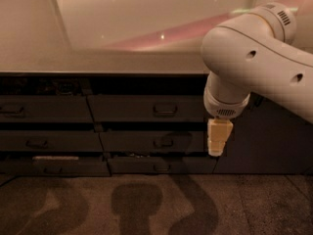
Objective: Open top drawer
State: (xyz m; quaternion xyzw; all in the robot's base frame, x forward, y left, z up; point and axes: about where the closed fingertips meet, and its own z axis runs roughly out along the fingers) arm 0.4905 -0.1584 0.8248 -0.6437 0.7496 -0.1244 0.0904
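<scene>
The top drawer [122, 108] is the wide dark grey front in the middle column, just under the counter edge. Its small rounded handle [165, 109] sits at the centre. The front lies in line with the fronts around it. My gripper [217, 140] hangs pointing down from the white arm [254, 58], cream-coloured, by the right end of the drawer column. It is to the right of the handle and lower, level with the middle drawer [146, 142]. Nothing shows in it.
A pale counter top [122, 33] runs above the drawers. A second drawer column [44, 109] stands to the left, and a bottom drawer [156, 166] lies near the brown floor [146, 204]. A plain dark panel [264, 141] fills the right.
</scene>
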